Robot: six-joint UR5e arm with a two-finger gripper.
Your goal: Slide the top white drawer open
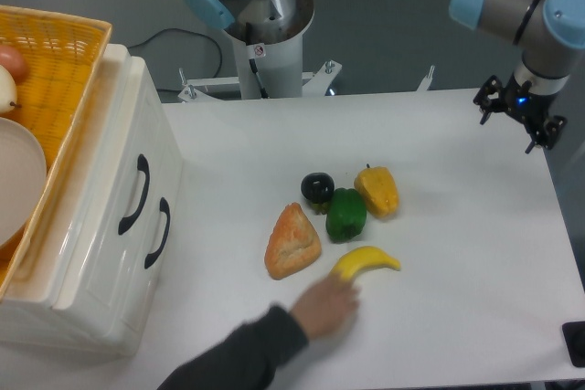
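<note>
Top white drawer [128, 191] shut, at nine o'clock.
I'd hook its curved black handle [133, 195]; glossy plastic, probably light and slippery. Gripper [521, 114] at two o'clock, jaws unclear to me.

One fixed view, high, facing table [439, 317]

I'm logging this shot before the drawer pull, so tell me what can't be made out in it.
- Gripper: small and dark at the table's far right corner; open or shut unreadable.
- Top white drawer: closed, so its contents are hidden.
- Yellow wicker basket: cut off by the left edge.
- Person's hand: covers the banana's near end; the arm leaves the bottom edge.
</note>
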